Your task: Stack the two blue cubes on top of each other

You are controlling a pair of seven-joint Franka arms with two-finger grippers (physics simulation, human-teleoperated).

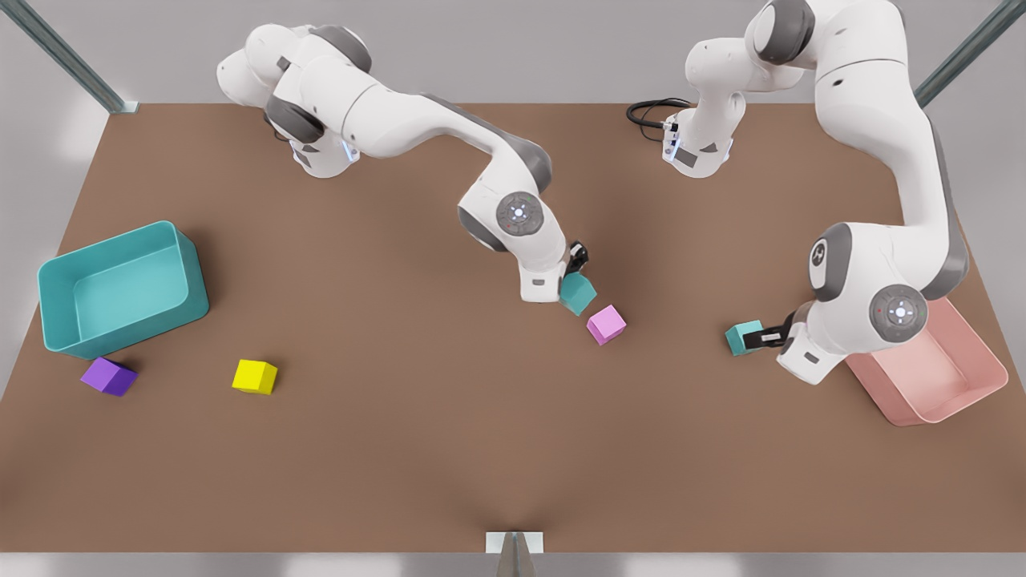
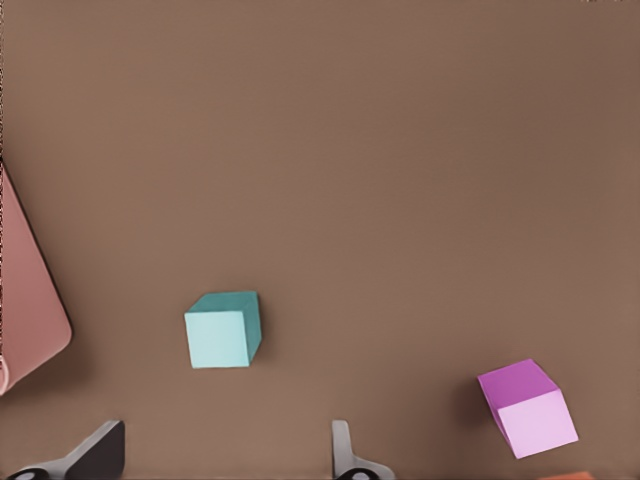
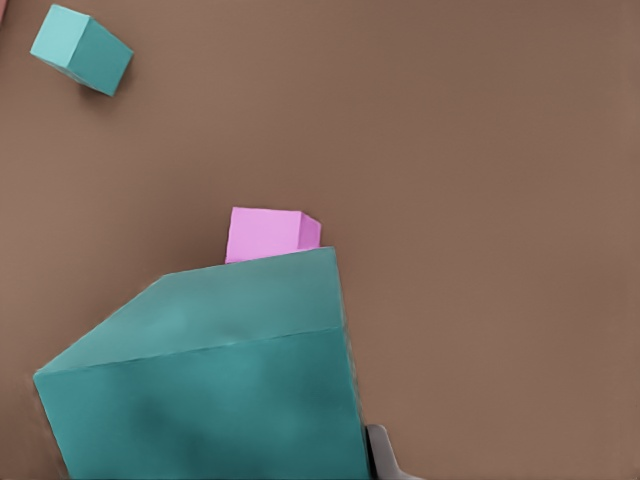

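My right gripper [image 1: 571,279] is clamped on the first cube [image 1: 579,293], which sits tilted in my jaws, just beside the pink cube [image 1: 606,324] near the middle of the table [image 1: 401,465]. I judge it is well clear of the surface.

My left gripper [image 1: 765,339] hangs spread wide over the second cube [image 2: 222,338], gripping nothing. That cube rests flat on the table near the pink bin [image 1: 962,385], well apart from the first.

So the stack is not begun: one cube is in hand and has to be carried across and set squarely on the other.

The table is plain brown and matte. A teal bin [image 1: 56,320], a purple cube [image 1: 107,376] and a yellow cube [image 1: 255,377] lie towards the front view's left, away from my path. Grey walls and metal struts stand at the corners.
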